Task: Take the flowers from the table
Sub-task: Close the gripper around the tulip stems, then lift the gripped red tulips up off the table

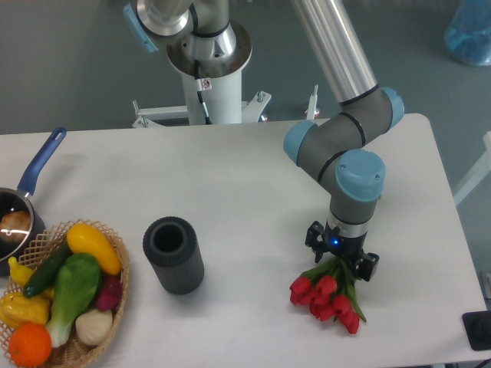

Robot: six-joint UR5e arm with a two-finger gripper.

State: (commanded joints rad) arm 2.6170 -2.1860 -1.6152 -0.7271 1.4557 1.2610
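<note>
The small bunch of red tulips with green stems and leaves [328,295] is lying on the large flat white tabletop with rounded corners [253,192], close to its near edge and short of its right edge, with bare white surface running from the bunch to both. The black two-finger gripper [340,257] is sitting directly over the stem end of the bunch — its fingers are visible on either side of the stems, so I can tell that they are spread. The red heads are pointing toward the near edge, leaves fanning at the stem end. Well to the left of the bunch, a dark cylindrical cup [173,254] is standing upright; farther left, a woven wicker basket of colourful vegetables [116,249] and a blue-handled saucepan [34,172] are crowding the left edge.
</note>
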